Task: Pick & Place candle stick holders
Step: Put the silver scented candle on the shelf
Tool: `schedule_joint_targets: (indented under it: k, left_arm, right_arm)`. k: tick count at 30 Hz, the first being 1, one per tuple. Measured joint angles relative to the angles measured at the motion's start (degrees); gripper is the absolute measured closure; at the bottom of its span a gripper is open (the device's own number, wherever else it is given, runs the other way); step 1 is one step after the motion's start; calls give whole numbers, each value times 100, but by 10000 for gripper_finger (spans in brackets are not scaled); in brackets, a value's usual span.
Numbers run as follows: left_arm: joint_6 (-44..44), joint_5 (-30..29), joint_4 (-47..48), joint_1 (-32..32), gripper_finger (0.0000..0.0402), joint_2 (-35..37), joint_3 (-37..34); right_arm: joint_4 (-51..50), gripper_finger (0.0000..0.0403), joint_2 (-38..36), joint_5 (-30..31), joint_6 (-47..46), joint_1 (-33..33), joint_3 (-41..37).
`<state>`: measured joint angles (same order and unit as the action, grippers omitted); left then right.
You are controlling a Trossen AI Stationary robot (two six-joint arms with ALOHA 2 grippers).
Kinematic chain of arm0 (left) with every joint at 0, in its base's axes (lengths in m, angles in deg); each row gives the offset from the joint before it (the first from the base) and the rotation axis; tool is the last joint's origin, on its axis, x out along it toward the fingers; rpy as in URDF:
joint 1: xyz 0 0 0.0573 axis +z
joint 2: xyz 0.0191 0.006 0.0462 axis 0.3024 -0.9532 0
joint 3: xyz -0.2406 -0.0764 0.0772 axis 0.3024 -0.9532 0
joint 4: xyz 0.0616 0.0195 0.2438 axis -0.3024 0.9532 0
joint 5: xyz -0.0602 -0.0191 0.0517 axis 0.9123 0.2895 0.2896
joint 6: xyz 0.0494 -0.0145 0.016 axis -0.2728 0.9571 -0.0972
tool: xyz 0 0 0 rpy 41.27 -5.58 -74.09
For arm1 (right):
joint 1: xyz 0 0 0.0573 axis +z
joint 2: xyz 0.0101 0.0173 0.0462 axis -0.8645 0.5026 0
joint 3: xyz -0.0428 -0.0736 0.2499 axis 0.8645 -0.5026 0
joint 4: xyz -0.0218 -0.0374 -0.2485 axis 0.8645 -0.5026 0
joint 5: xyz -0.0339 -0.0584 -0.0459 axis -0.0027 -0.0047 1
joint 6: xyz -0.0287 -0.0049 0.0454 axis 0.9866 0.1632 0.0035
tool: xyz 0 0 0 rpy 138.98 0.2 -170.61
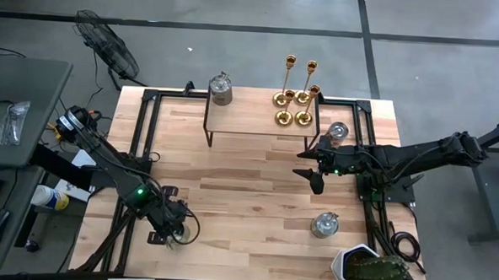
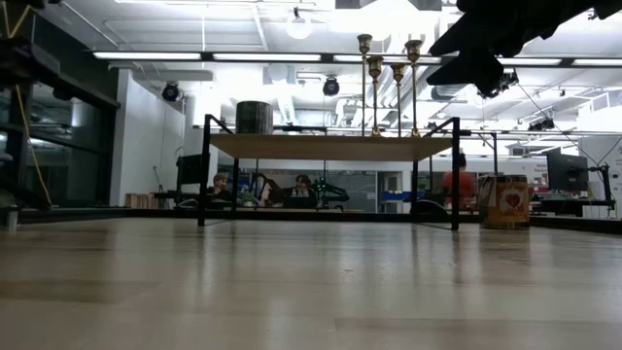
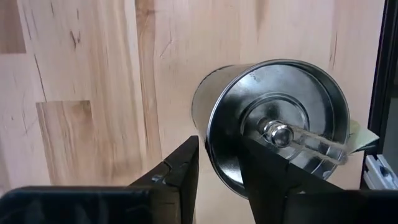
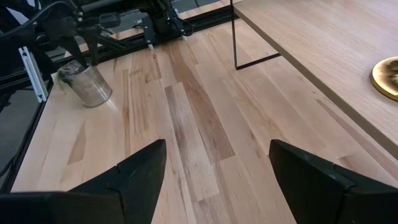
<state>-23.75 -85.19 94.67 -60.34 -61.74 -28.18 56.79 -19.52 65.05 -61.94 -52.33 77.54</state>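
Note:
Several gold candle stick holders point(image 1: 295, 96) stand on their round bases at the far right corner of a raised wooden shelf point(image 1: 251, 115); they also show in the low view point(image 2: 389, 83). One gold base point(image 4: 388, 78) shows in the right wrist view. My left gripper point(image 1: 174, 231) is at the table's near left, pointing down, part open at a silver lidded jar point(image 3: 280, 124). My right gripper point(image 4: 214, 180) hovers open above the middle right of the table point(image 1: 311, 172), with nothing between its fingers. My left gripper has the jar's top rim point(image 3: 214, 155) between its two parted fingers. One finger point(image 3: 180, 171) is outside the wall and the other point(image 3: 267, 177) is over the lid, beside its knob. The fingers come from above. The jar point(image 4: 90, 84) stands tilted, its lower end down at the table top.
Another silver jar point(image 1: 221, 88) stands on the shelf's far left. Two more silver jars point(image 1: 338, 131) point(image 1: 324, 223) are on the table's right side. A potted plant point(image 1: 366, 270) sits at the near right corner. The shelf's black legs point(image 1: 206, 130) stand on the table.

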Motion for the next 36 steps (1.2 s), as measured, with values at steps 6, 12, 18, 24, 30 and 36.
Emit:
schedule_joint_targets:
  k: [6,12,18,24,30,36]
  left_arm:
    - [39,-117,57,-4,293,-4,-2]
    - [38,-127,-36,-4,293,5,-95]
    - [38,-131,-31,-2,293,7,-100]
    - [39,-139,-19,-2,293,7,-100]
    - [78,-140,-18,-4,314,7,-100]
    - [190,-243,40,-2,374,12,-100]
  right_arm:
    - [0,125,0,0,1,0,0]
    - [0,125,-2,0,1,0,0]
    - [0,125,0,0,1,-2,0]
    - [0,125,0,0,0,-2,0]
    - [0,125,0,2,-1,-2,0]
    - [0,125,0,0,0,-1,0]
